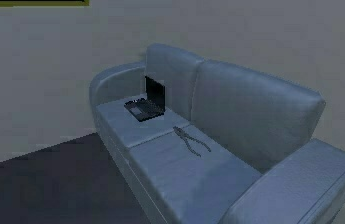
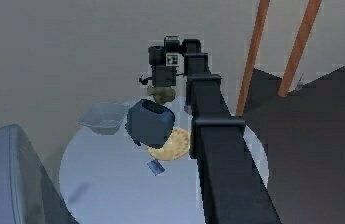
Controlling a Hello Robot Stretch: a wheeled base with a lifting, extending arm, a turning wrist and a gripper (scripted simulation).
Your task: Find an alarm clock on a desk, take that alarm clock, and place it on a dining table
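A laptop (image 1: 148, 100) sits on the sofa (image 1: 242, 112); a bowl (image 2: 102, 118) lies on the table (image 2: 98, 172) beside a pot (image 2: 150, 123).

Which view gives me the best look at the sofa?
The forward view: the grey-blue sofa spans it, with an open laptop on its seat. The arm side view catches what looks like one armrest at its lower left corner.

Arm (image 2: 215, 130) over round table (image 2: 98, 182); bowl (image 2: 102, 118)
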